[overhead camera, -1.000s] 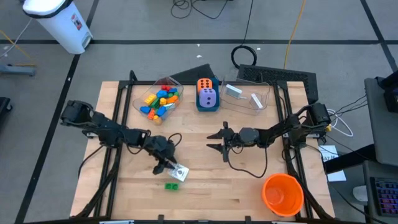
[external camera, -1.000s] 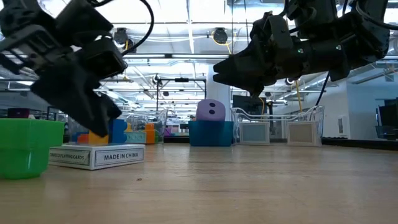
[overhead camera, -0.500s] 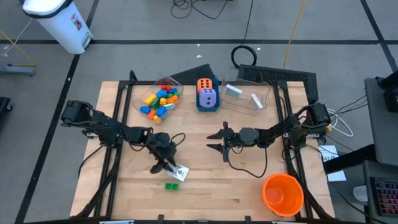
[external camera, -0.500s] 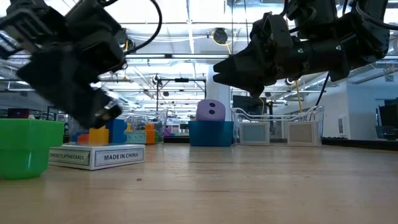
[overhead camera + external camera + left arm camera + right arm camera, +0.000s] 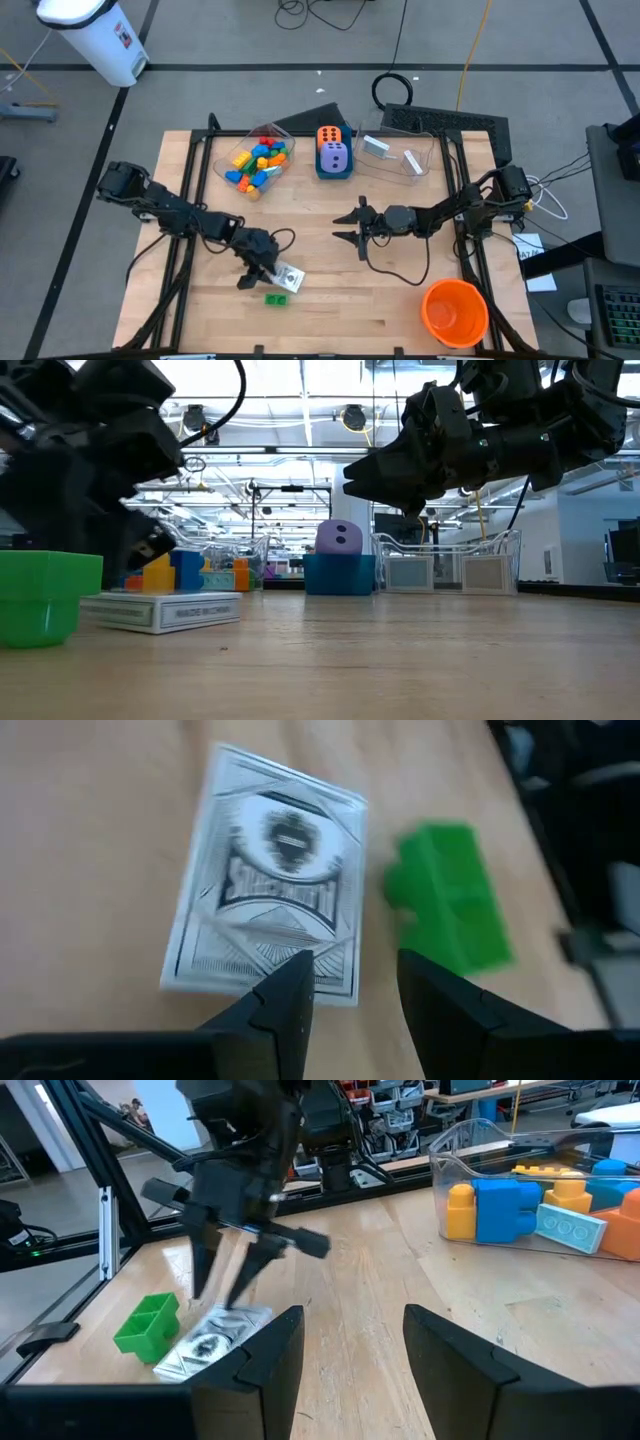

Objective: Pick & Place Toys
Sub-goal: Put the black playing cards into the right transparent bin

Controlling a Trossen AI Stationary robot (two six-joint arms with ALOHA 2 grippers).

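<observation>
A white pack of playing cards (image 5: 268,910) lies flat on the wooden table, with a green brick (image 5: 450,908) beside it, toward the near edge (image 5: 276,298). My left gripper (image 5: 355,970) slants down over the pack's end, fingers open and that end between them. The right wrist view shows those fingers (image 5: 220,1285) standing over the pack (image 5: 212,1335). My right gripper (image 5: 342,226) hovers open and level at mid-table, pointing toward the left arm. My left gripper has one fingertip (image 5: 298,970) at the card pack's near edge (image 5: 330,982), coming slanting from above. I cannot tell whether it touches the pack. The pack lies flat on the table.
At the far edge stand a clear tub of coloured bricks (image 5: 257,160), a blue box (image 5: 333,170) with an orange and a purple die, and a clear tub with white cards (image 5: 395,155). A big orange cup (image 5: 455,312) sits at the near right corner.
My left gripper has shifted a little toward the table's near-left and tipped more steeply down over the card pack, its fingers staying apart. My right gripper has kept still.
</observation>
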